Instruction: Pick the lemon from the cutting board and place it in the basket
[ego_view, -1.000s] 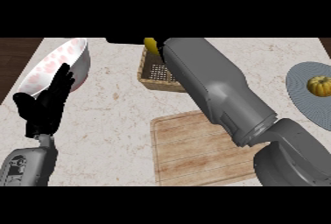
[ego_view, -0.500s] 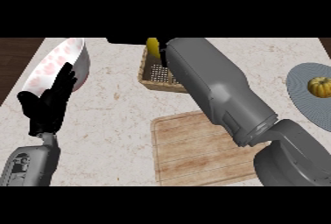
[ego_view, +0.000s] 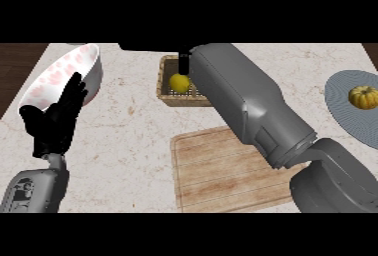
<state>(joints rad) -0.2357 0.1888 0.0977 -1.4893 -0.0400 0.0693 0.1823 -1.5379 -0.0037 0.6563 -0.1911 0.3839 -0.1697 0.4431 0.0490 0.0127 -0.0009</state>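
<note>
Lemon (ego_view: 179, 82) sits inside the wicker basket (ego_view: 168, 98) at the far side of the marble worktop (ego_view: 133, 150), its yellow skin showing just left of the right forearm, which stretches across the basket from the lower right. Of the right hand (ego_view: 184, 62) only a dark sliver shows just above the lemon — whether its fingers are apart or together, I cannot tell. The wooden cutting board (ego_view: 221, 175) lies nearer, partly under that arm. The left hand (ego_view: 55, 122) rests upright at the left, fingers straight, before a pink-spotted bowl (ego_view: 63, 75). A grey plate (ego_view: 347, 112) (far right) carries a small orange pumpkin (ego_view: 363, 97).
</note>
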